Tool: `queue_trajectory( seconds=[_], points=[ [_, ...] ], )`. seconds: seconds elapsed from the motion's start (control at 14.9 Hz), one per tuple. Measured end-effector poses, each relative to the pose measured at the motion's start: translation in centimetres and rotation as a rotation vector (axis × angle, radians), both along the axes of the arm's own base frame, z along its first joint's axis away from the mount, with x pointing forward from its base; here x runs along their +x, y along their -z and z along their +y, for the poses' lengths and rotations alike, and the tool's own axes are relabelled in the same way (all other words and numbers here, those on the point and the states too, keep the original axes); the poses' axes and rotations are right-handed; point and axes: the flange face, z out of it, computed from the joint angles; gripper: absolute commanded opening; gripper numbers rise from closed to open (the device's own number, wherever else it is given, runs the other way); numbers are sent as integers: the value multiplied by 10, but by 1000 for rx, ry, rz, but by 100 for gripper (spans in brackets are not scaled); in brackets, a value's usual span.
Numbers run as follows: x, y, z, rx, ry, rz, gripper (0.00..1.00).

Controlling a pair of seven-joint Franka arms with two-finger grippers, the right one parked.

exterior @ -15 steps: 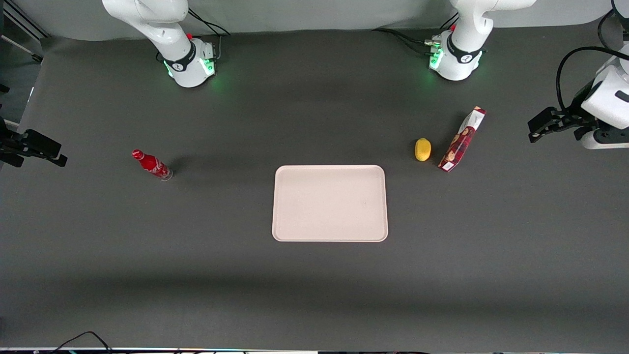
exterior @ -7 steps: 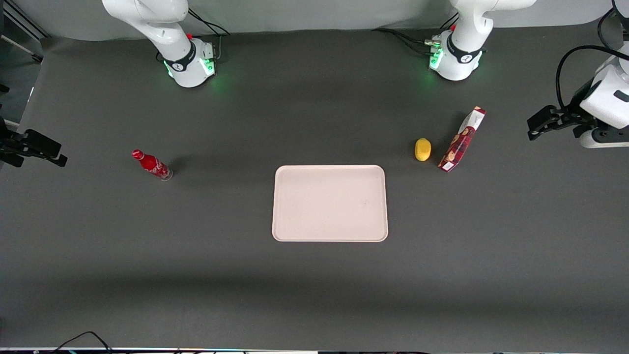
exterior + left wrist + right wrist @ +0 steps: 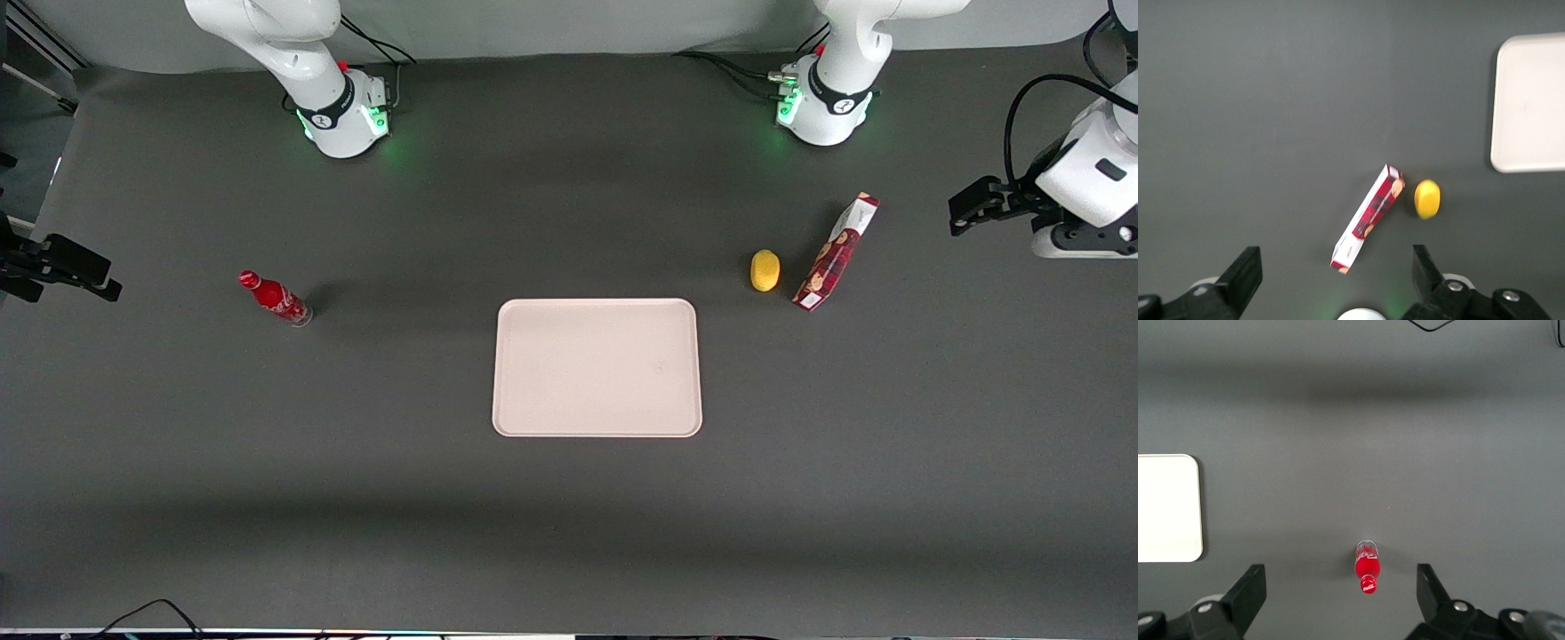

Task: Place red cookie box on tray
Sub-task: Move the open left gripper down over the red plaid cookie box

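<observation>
Toward the working arm's end of the desk [image 3: 569, 533], the tool [image 3: 969, 204] hangs wide open, holding nothing, apart from the box [image 3: 836, 252]. Box lies on bare desk, a lemon [image 3: 765, 270] just beside it, nearer the tray [image 3: 597, 427]. Bottle [image 3: 276, 299] well apart.

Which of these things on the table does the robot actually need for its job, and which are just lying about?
Needed: red cookie box, lying on the table; tray, bare; gripper, open, high up toward the working arm's end.

Lying about: yellow lemon beside the box; red soda bottle.
</observation>
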Motion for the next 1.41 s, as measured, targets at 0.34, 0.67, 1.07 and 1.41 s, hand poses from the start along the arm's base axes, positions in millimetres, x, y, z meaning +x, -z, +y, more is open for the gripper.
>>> queue_trajectory(
  seconds=[0.34, 0.67, 1.07, 1.41],
  points=[
    [-21, 32, 15, -20, 131, 60, 100],
    [-60, 106, 16, -35, 243, -9, 100],
    [-106, 190, 9, -43, 336, -68, 100],
    [-121, 241, 4, -41, 442, -127, 100]
  ],
)
